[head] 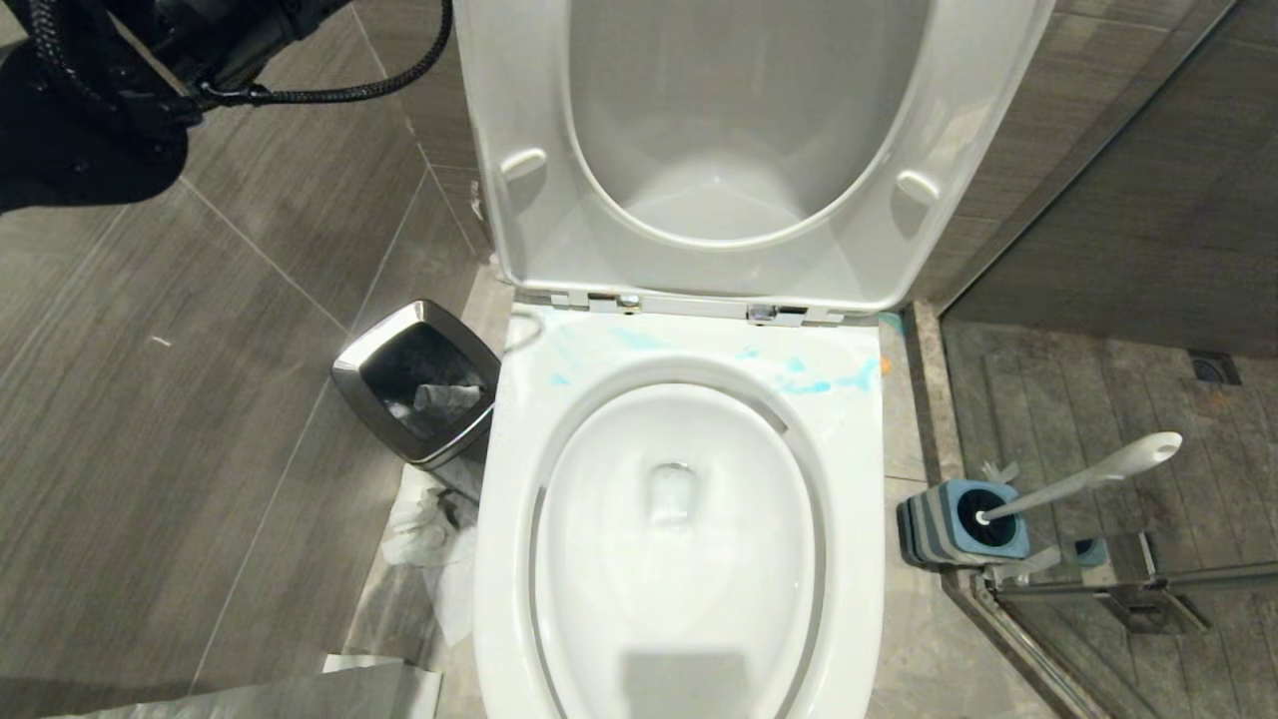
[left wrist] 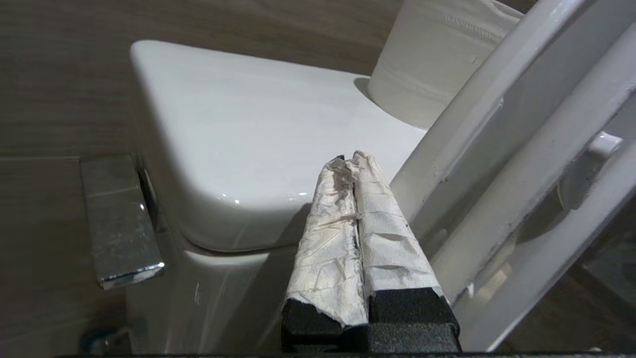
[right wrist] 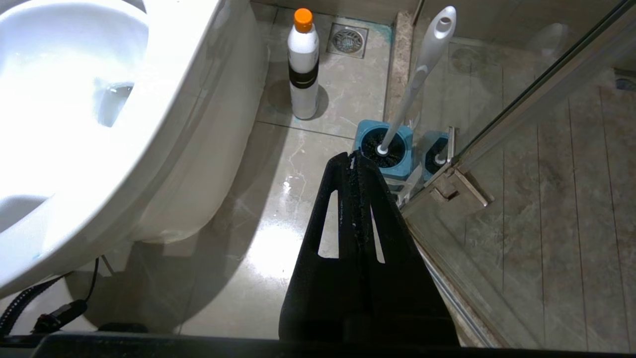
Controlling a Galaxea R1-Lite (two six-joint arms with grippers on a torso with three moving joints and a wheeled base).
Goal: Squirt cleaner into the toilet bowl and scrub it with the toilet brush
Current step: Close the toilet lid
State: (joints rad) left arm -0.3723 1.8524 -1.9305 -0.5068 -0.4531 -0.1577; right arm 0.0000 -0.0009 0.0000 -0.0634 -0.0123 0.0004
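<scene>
Here, one toilet brush (right wrist: 421, 74), one cleaner (right wrist: 303, 64), one toilet bowl (head: 679, 539).

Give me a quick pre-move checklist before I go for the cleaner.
1. Seat and lid raised: ok.
2. Toilet bowl open to reach: ok; blue smears on the rear rim.
3. Cleaner upright on the floor, orange cap on: ok.
4. Toilet brush seated in its holder: ok.
5. Left gripper free: shut, empty, beside the tank: ok.
6. Right gripper ready to grasp: shut, not ok.
</scene>
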